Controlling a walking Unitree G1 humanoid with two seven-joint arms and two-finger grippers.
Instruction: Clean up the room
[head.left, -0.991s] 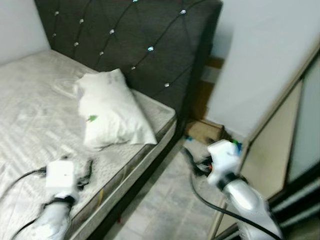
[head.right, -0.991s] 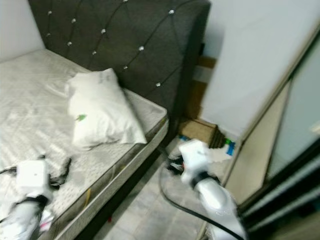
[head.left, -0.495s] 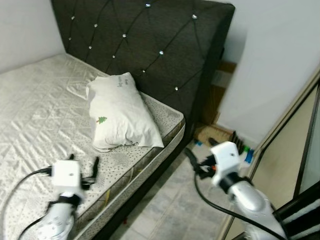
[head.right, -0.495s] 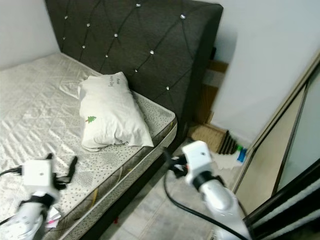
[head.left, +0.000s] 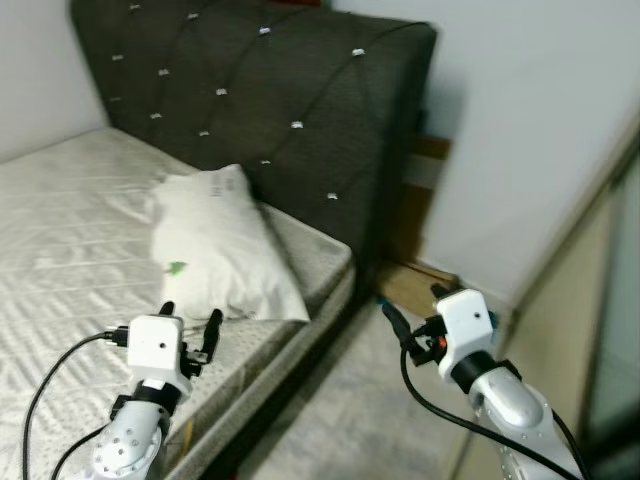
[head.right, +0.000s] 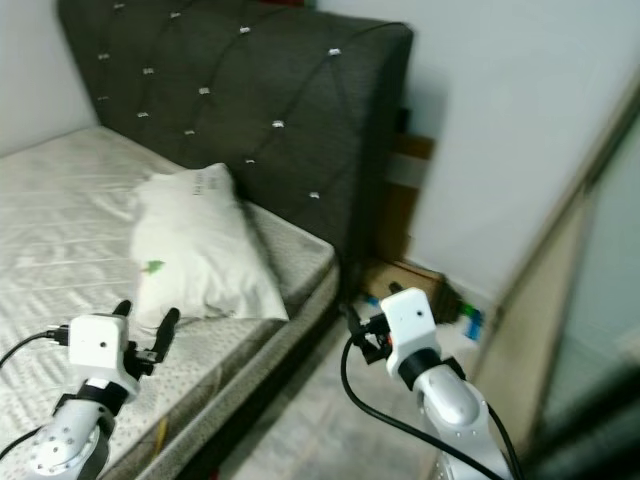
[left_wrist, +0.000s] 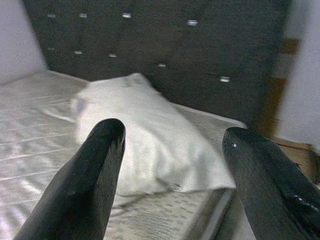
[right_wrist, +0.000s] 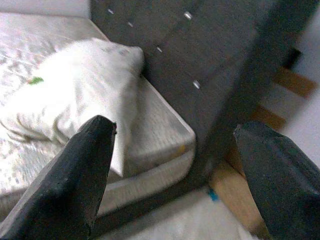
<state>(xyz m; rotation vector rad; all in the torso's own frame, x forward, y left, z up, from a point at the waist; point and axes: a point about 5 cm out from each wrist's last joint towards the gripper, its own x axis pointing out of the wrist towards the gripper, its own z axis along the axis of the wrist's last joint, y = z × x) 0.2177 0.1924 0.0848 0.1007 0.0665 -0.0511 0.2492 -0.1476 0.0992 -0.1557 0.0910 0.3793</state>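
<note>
A white pillow (head.left: 215, 240) with a small green print lies on the bed's mattress (head.left: 70, 220), close to the dark tufted headboard (head.left: 260, 90). My left gripper (head.left: 190, 320) hovers over the mattress edge just short of the pillow. It is open and holds nothing, and in the left wrist view the pillow (left_wrist: 145, 135) shows between its fingers. My right gripper (head.left: 412, 312) is over the floor beside the bed, open and empty. It points toward the bed corner and the pillow (right_wrist: 75, 95).
A narrow strip of pale floor (head.left: 350, 420) runs between the bed and a wardrobe's sliding door (head.left: 600, 280) on the right. A cardboard box (head.left: 415, 285) and small items sit on the floor by the wall behind the headboard's end.
The whole picture has shifted and blurred, so the camera has moved. Both grippers stay open and empty. The pillow lies in the same place on the bed.
</note>
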